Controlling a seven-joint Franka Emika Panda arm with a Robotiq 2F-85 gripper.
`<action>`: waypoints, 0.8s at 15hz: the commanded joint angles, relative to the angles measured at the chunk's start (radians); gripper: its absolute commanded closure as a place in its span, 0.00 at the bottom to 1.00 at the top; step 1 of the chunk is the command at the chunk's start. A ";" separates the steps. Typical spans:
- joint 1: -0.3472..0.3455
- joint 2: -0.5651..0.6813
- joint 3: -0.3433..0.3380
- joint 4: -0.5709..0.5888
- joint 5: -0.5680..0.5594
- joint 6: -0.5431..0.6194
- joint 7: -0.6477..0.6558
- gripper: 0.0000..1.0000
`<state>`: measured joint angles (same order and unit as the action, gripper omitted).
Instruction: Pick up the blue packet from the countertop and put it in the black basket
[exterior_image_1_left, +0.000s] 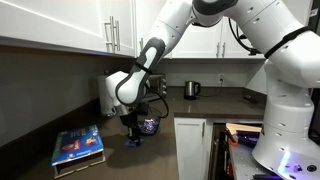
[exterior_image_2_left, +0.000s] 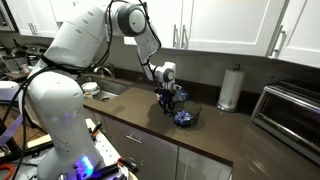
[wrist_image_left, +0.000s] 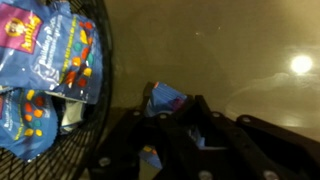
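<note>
Blue packet (wrist_image_left: 165, 98) sits pinched between the dark fingers of your gripper (wrist_image_left: 172, 114) in the wrist view, the jaws closed onto it with its top edge poking out past them. You hold it just beside the black basket (wrist_image_left: 106, 70), outside the wire wall and not yet over the opening. It is low over the countertop (wrist_image_left: 230, 50), and I cannot tell whether it touches the surface. From here the carry looks short: lift, then move sideways over the rim. The basket is not empty. Several other blue packets (wrist_image_left: 55, 60) with coloured print lie piled against its wall, so you will probably be setting yours on top of them.
</note>
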<state>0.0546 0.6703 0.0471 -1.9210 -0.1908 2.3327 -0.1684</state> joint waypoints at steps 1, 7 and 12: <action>0.005 -0.090 -0.012 -0.100 -0.023 0.015 0.001 0.96; 0.002 -0.166 -0.017 -0.152 -0.038 -0.015 -0.008 0.96; -0.007 -0.219 -0.001 -0.197 -0.024 -0.042 -0.041 0.96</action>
<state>0.0546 0.5125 0.0377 -2.0623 -0.2104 2.3118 -0.1750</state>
